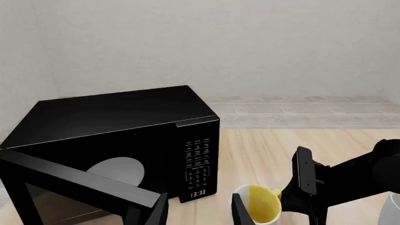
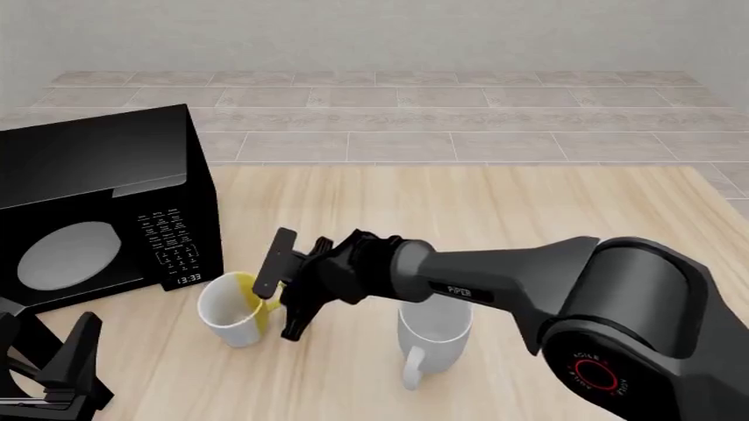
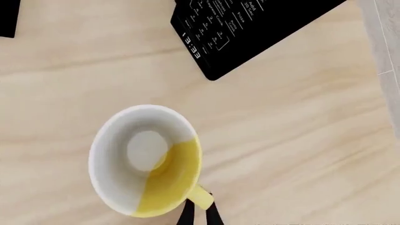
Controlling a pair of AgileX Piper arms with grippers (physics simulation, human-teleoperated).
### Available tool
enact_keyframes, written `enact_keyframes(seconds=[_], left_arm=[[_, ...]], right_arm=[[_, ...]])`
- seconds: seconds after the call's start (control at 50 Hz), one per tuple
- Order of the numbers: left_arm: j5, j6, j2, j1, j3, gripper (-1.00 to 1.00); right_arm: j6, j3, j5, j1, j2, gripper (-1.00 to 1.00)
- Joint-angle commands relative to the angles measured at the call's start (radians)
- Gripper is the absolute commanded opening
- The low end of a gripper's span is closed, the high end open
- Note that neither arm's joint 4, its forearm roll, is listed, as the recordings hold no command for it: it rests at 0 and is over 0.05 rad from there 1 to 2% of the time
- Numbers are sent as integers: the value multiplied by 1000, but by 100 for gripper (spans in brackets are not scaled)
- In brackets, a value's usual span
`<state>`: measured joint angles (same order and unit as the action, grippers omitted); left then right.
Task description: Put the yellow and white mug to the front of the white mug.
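Note:
The yellow and white mug (image 2: pixel 231 311) stands just left of the white mug (image 2: pixel 433 338), close to the microwave's front corner. It leans a little, and I cannot tell whether its base touches the wood. My right gripper (image 2: pixel 276 316) reaches over from the right and points down. In the right wrist view its fingers (image 3: pixel 186 215) sit narrowly on either side of the yellow handle (image 3: pixel 201 197), shut on it. The mug (image 1: pixel 257 204) and the white mug's edge (image 1: pixel 391 208) also show in the left wrist view. My left gripper (image 2: pixel 47 373) is open and holds nothing at the front left.
A black microwave (image 2: pixel 105 219) fills the left side with its door (image 1: pixel 75 180) swung open toward me. Its keypad (image 3: pixel 218 28) lies just beyond the mug. The right arm (image 2: pixel 515 276) crosses above the white mug. Light wooden tabletop (image 2: pixel 492 210) spreads behind and to the right.

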<state>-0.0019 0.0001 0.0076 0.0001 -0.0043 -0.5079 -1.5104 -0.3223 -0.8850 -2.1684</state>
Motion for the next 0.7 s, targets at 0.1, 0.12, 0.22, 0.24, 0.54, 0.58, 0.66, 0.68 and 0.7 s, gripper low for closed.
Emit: enact_keyframes(seconds=[0.1, 0.12, 0.22, 0.24, 0.54, 0.58, 0.66, 0.68, 0.7], left_arm=[[0, 0, 0, 0, 0, 100], [0, 0, 0, 0, 0, 100], [0, 0, 0, 0, 0, 100], [0, 0, 0, 0, 0, 100], [0, 0, 0, 0, 0, 100], [0, 0, 0, 0, 0, 100], [0, 0, 0, 0, 0, 100], [0, 0, 0, 0, 0, 100], [0, 0, 0, 0, 0, 100]], right_arm=[[-4, 46, 16, 5, 74, -100], [-6, 48, 16, 7, 80, -100], [-9, 59, 19, 17, 104, -100], [-10, 62, 19, 19, 109, -100], [-8, 83, 11, 57, 194, -100], [-9, 87, 11, 61, 200, -100], [-4, 92, 7, 72, 220, -100], [-4, 94, 6, 74, 223, -100], [-2, 94, 4, 78, 227, -100]])
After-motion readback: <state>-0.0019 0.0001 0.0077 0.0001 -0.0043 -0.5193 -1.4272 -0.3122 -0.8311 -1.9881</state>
